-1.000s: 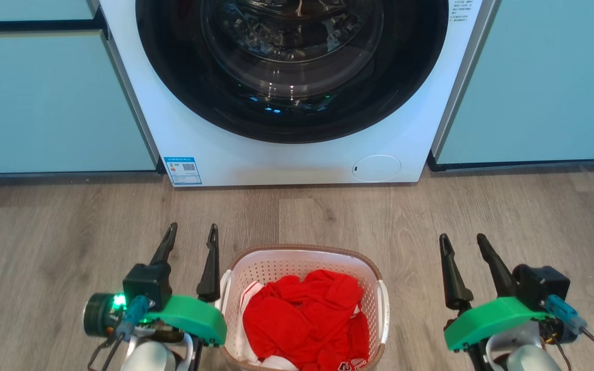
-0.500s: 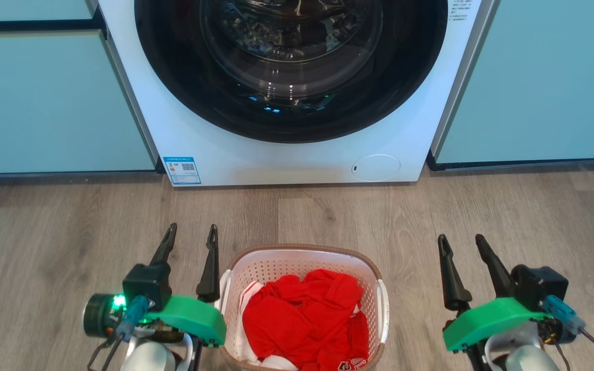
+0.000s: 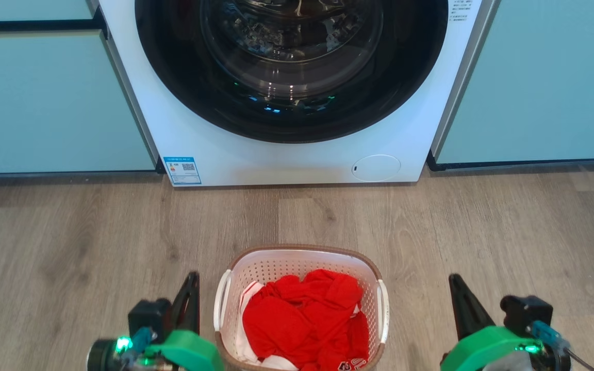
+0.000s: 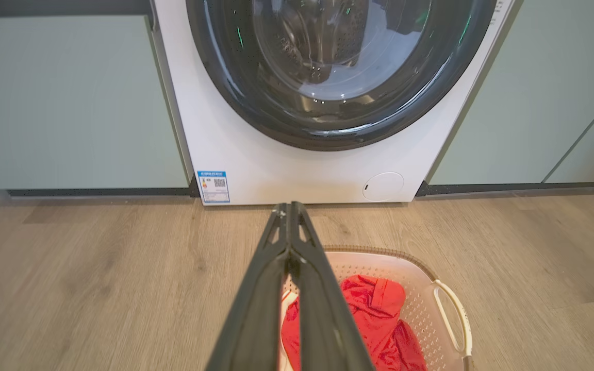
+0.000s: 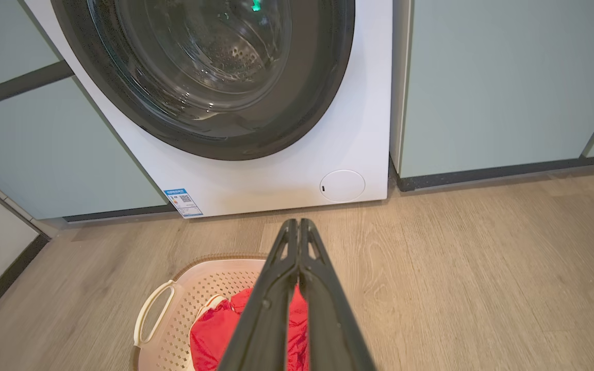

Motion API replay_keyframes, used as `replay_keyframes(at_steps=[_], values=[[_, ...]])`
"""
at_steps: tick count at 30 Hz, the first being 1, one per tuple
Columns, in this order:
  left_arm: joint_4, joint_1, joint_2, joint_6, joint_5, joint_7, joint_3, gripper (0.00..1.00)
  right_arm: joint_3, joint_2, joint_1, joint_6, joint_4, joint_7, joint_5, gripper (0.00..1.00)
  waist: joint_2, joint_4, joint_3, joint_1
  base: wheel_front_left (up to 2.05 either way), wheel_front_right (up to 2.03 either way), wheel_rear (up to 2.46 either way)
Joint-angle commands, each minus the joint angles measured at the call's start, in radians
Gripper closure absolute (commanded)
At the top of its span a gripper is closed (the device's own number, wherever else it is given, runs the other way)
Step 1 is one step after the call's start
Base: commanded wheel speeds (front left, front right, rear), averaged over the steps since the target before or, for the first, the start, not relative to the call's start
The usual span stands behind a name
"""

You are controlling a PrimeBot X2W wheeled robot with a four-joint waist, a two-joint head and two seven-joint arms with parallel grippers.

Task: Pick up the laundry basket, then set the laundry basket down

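The laundry basket sits on the floor in front of the washing machine. The left gripper and right gripper are squeezed shut and hold nothing. The basket may be waiting for a lift, or may be set down already.

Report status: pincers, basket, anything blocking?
Left pincer shut, empty, left of laundry basket. Right pincer shut, empty, farther off its right. Basket on floor, red clothes inside, ungripped. Washing machine beyond, apart.

Wood floor: laundry basket + washer on it.
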Motion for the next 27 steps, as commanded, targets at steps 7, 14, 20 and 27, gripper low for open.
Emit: replay_keyframes(at_steps=[7,14,20,27], values=[[-0.031,-0.035,0.004,-0.011,-0.102,0.017,0.021,1.00,-0.013,-0.006,-0.028,0.000,-0.028,0.016,0.093,1.00,0.0000,-0.001,0.002,0.0000,0.00,0.00,0.00],[-0.031,-0.042,0.007,-0.021,-0.185,0.034,0.039,1.00,-0.022,-0.010,-0.036,0.000,-0.029,0.031,0.169,1.00,0.0000,-0.002,0.004,0.0000,0.00,0.00,0.00],[-0.031,-0.047,0.009,-0.029,-0.243,0.046,0.051,1.00,-0.030,-0.012,-0.042,0.000,-0.030,0.043,0.223,1.00,0.0000,-0.003,0.006,0.0000,0.00,0.00,0.00],[-0.033,-0.053,0.012,-0.039,-0.325,0.063,0.070,1.00,-0.041,-0.015,-0.049,0.001,-0.032,0.060,0.297,1.00,0.0000,-0.005,0.008,0.0000,0.00,0.00,0.00]])
